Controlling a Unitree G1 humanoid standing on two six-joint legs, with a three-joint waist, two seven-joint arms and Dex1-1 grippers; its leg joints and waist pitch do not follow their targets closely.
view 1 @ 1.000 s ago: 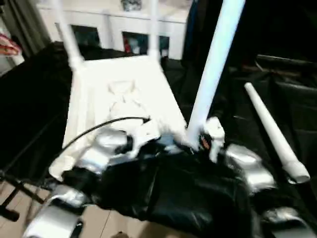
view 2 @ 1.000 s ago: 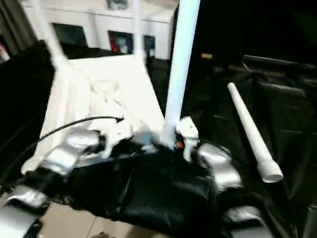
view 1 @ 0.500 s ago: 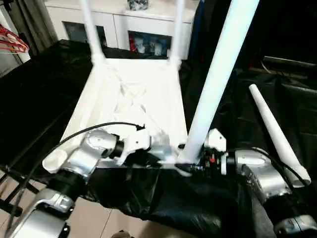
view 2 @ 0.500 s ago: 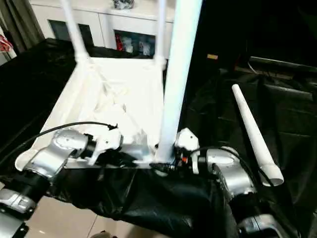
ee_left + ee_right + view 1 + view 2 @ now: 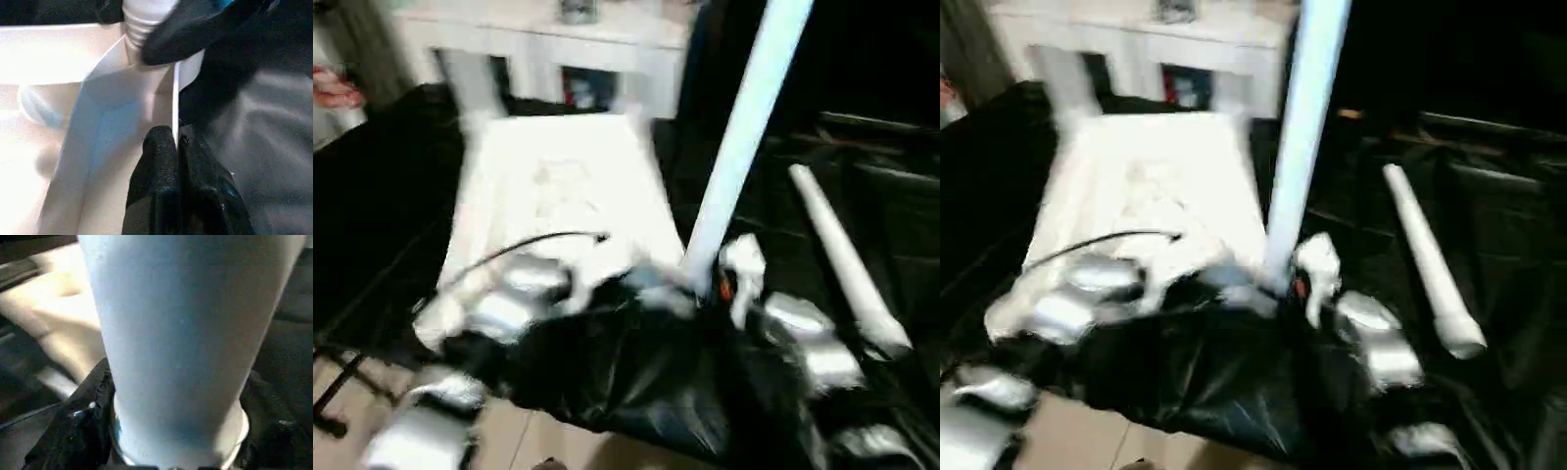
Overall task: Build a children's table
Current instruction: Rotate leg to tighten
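Black cloth covers the worktop, where our upturned table top [image 5: 558,186] lies. At its near right corner a leg [image 5: 739,147] stands nearly upright in the socket, our right jaws [image 5: 171,445] wrapped around its base; our left jaws [image 5: 176,147], pressed together, pinch the adjoining rim. A spare leg [image 5: 847,259] lies toward the worktop's right edge.

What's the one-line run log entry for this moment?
left gripper: shut on tabletop wall | right gripper: around upright leg at corner socket | spare leg: lying right
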